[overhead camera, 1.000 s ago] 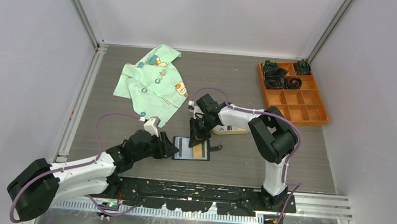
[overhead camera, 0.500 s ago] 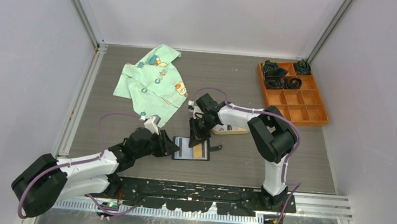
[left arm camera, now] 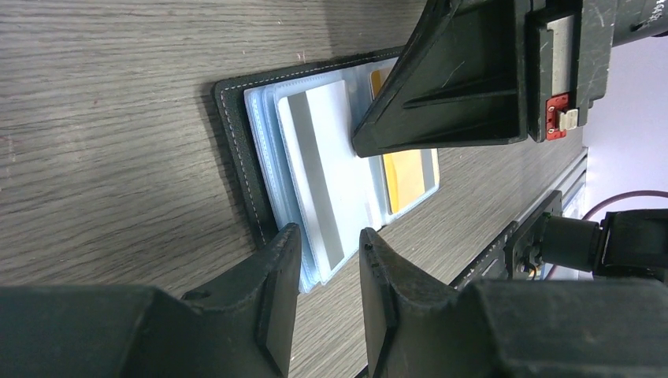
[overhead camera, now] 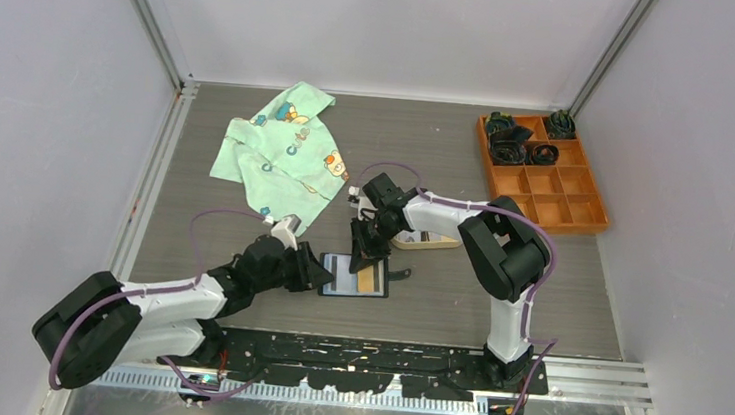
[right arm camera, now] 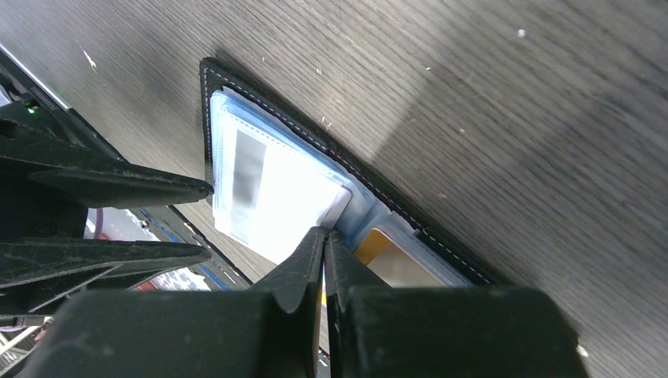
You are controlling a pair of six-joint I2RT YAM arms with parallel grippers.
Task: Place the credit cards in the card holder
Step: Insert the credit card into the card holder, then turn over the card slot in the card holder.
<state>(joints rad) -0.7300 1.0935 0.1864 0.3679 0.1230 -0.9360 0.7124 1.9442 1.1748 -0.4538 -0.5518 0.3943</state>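
The black card holder (overhead camera: pixel 355 276) lies open on the table, its clear sleeves showing. A white card with a grey stripe (left arm camera: pixel 315 173) sits in the left sleeves and a yellow card (left arm camera: pixel 406 177) in the right ones; both also show in the right wrist view, the white card (right arm camera: pixel 276 197) and the yellow card (right arm camera: pixel 394 264). My left gripper (overhead camera: pixel 322 274) is open by a narrow gap, with the holder's near sleeve corner (left arm camera: pixel 319 272) between its fingers. My right gripper (overhead camera: pixel 363 258) is shut, its tips (right arm camera: pixel 323 234) pressing down at the holder's middle fold beside the white card.
A green child's shirt (overhead camera: pixel 283 155) lies at the back left. An orange compartment tray (overhead camera: pixel 547 178) with black items stands at the back right. A beige tray (overhead camera: pixel 428 240) sits just behind the right gripper. The holder's snap tab (overhead camera: pixel 399 273) sticks out to the right.
The left arm's rear links have swung a little to the right. Both grippers and the card holder stay where they were.
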